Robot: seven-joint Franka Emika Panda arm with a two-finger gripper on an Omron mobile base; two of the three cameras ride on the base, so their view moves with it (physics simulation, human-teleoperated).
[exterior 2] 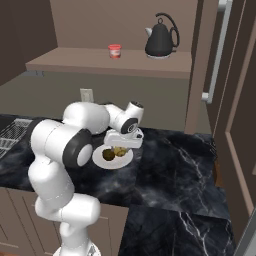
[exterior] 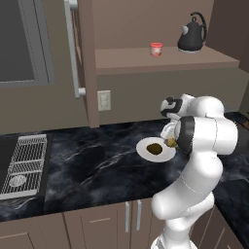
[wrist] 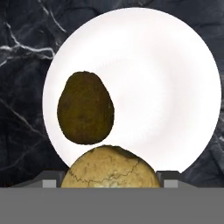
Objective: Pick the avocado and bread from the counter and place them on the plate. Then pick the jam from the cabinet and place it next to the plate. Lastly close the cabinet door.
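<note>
While I hover over the plate (wrist: 175, 87) | jaws clamped on bread (wrist: 108, 168) | avocado (wrist: 85, 107) already lying on it

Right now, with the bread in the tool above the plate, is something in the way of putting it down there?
Nothing visible blocks it. The bread is held in the tool over the right edge of the plate in the base views. The avocado already lies on the plate's left half in the hand view; the middle and right are bare.
</note>
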